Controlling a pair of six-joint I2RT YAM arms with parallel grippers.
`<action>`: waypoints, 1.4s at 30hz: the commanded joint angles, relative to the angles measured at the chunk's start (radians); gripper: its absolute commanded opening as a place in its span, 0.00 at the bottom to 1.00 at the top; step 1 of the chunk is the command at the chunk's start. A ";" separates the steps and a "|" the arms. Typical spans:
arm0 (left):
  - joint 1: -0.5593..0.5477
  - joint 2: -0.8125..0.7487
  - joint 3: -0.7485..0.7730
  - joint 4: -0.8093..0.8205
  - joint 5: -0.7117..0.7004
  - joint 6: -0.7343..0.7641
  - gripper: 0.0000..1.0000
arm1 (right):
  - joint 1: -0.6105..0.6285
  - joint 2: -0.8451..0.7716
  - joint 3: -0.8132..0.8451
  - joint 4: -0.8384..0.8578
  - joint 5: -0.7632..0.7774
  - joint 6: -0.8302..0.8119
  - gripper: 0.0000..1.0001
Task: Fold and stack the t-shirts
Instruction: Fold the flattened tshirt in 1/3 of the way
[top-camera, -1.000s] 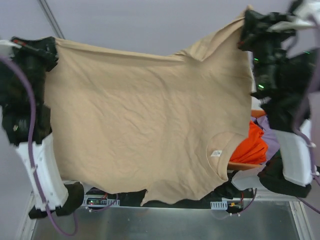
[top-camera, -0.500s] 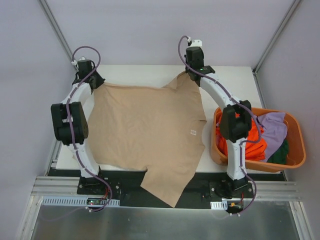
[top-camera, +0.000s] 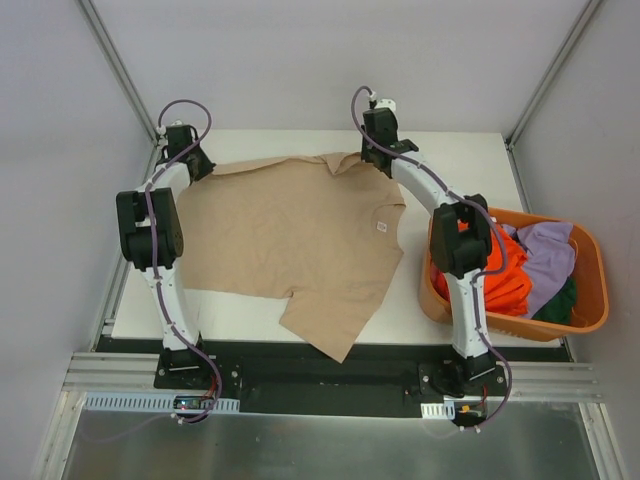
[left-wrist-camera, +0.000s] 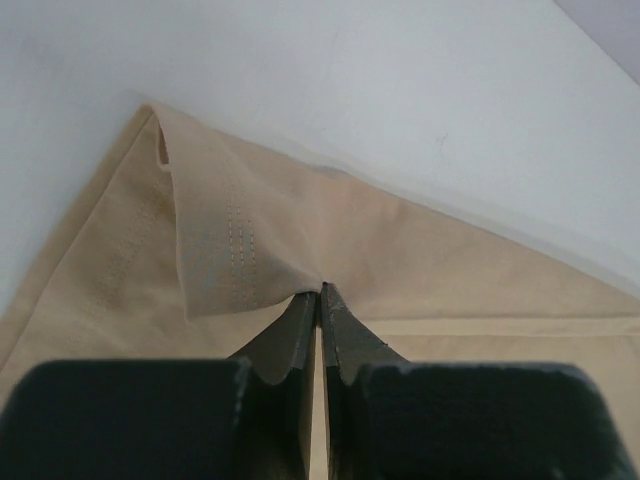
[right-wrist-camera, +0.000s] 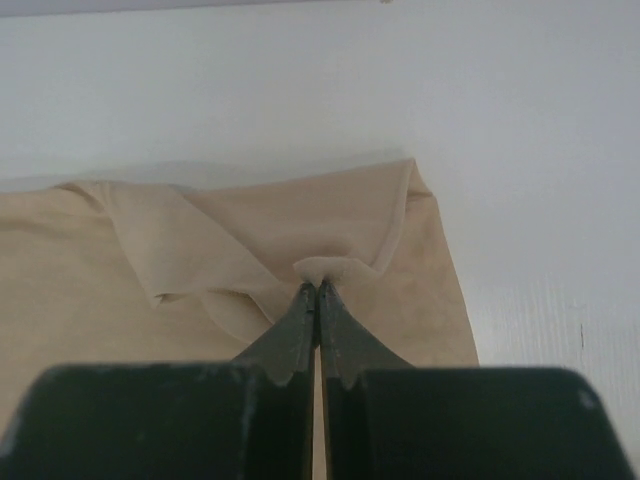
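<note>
The tan t-shirt (top-camera: 290, 235) lies spread on the white table (top-camera: 460, 160), one sleeve hanging over the near edge. My left gripper (top-camera: 197, 160) is shut on the shirt's far left hem corner; its wrist view shows the folded hem (left-wrist-camera: 225, 240) pinched at the fingertips (left-wrist-camera: 320, 292). My right gripper (top-camera: 372, 150) is shut on the far right corner, a small fold of cloth (right-wrist-camera: 340, 265) pinched at its tips (right-wrist-camera: 317, 288). Orange (top-camera: 495, 275), lavender (top-camera: 545, 255) and dark green (top-camera: 560, 298) t-shirts lie in the basket.
An orange plastic basket (top-camera: 598, 285) stands at the table's right edge beside my right arm. Bare white table runs along the far edge and right of the shirt. Grey walls and frame posts (top-camera: 110, 55) enclose the table.
A second ago both grippers held the tan shirt high near the camera. They have lowered it and drawn it toward the far edge, so it now lies flatter on the table.
</note>
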 joint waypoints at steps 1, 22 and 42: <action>-0.003 -0.137 -0.064 0.014 -0.036 0.026 0.00 | 0.009 -0.211 -0.140 0.020 -0.051 0.085 0.00; 0.013 -0.400 -0.349 0.012 -0.123 0.089 0.00 | 0.099 -0.593 -0.571 -0.101 0.023 0.097 0.00; 0.030 -0.360 -0.383 -0.127 -0.188 0.129 0.02 | 0.150 -0.642 -0.720 -0.264 -0.038 0.074 0.09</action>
